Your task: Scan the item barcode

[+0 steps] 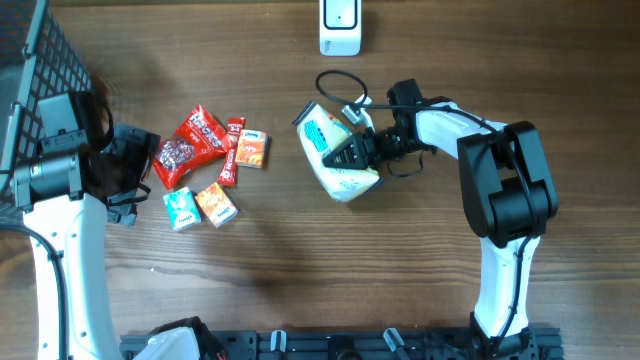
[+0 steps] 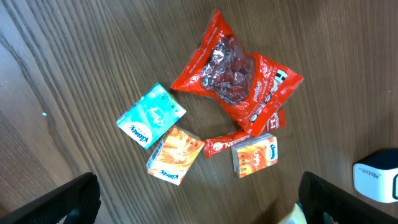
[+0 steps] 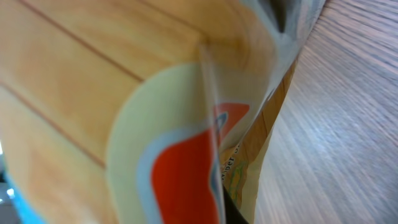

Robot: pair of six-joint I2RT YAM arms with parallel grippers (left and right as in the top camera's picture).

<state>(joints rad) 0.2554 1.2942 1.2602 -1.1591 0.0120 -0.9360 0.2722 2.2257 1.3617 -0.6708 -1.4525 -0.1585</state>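
Note:
The item, a white bag [image 1: 338, 152] printed in blue and yellow, is held just above the middle of the table. My right gripper [image 1: 358, 150] is shut on its right side. In the right wrist view the bag [image 3: 155, 124] fills the frame, blurred, with cream, red and blue print, and hides the fingers. No barcode shows in any view. A white scanner [image 1: 340, 26] stands at the far edge, above the bag, and appears as the scanner [image 2: 377, 177] at the right of the left wrist view. My left gripper [image 1: 138, 165] hangs open at the left, empty [image 2: 199, 208].
A pile of small goods lies left of centre: a red snack bag [image 1: 190, 148], a red bar [image 1: 232, 150], two orange tissue packs [image 1: 252, 150] [image 1: 216, 203] and a teal pack [image 1: 181, 208]. A black wire basket [image 1: 40, 60] occupies the far left corner.

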